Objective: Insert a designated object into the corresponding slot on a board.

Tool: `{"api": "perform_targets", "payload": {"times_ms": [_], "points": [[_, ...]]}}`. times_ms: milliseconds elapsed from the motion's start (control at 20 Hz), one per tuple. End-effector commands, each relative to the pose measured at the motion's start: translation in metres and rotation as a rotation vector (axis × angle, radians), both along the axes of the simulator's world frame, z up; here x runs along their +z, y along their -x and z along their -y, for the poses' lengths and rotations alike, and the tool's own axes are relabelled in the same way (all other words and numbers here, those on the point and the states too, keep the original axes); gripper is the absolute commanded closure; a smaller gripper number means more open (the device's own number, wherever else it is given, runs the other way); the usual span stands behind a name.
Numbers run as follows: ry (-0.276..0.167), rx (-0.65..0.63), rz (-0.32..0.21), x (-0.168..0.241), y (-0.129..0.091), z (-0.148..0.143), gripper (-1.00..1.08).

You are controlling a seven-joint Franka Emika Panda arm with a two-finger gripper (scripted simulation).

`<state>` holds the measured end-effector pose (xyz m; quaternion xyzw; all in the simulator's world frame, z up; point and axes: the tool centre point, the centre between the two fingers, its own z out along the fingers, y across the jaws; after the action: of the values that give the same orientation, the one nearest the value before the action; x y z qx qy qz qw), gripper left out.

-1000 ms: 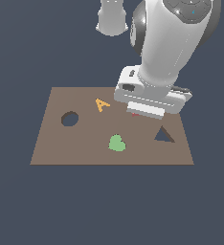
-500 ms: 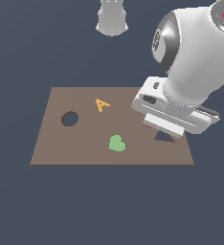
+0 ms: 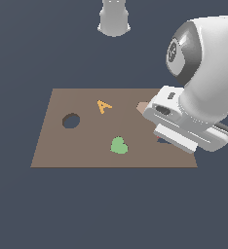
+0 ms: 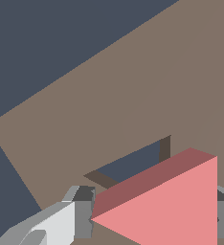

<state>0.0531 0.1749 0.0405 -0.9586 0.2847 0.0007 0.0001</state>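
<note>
- My hand (image 4: 147, 222) is closed on the red triangular block (image 4: 173, 208), one finger (image 4: 78, 217) pressed to its pointed end, the other at its flat end.
- Going left to right in the exterior view, the board (image 3: 86, 155) carries a round hole (image 3: 71, 120), an orange letter A (image 3: 104, 106), a green heart (image 3: 119, 145) and a tan piece (image 3: 143, 107).
- The block sits just over the triangular slot (image 4: 133, 165), at the board's right end, largely hidden by my arm there.
- Its long axis runs between my fingers.

The big white arm (image 3: 208, 82) bends down low on the exterior view's right. Its gripper (image 4: 154, 217) points downward. The two grey fingers (image 4: 83, 210) press on both sides of something, squeezing it tight.
</note>
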Motion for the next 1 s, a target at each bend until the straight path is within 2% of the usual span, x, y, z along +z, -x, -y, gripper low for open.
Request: {"api": "perform_targets", "payload": {"times_ms": [0, 800, 850, 950], "points": [[0.000, -0.016, 0.000, 0.000, -0.005, -0.002, 1.08], [0.001, -0.031, 0.000, -0.010, -0.011, -0.004, 1.08], [0.001, -0.031, 0.000, -0.010, -0.011, -0.004, -0.92], [0.001, -0.031, 0.000, -0.010, -0.011, -0.004, -0.92]]}}
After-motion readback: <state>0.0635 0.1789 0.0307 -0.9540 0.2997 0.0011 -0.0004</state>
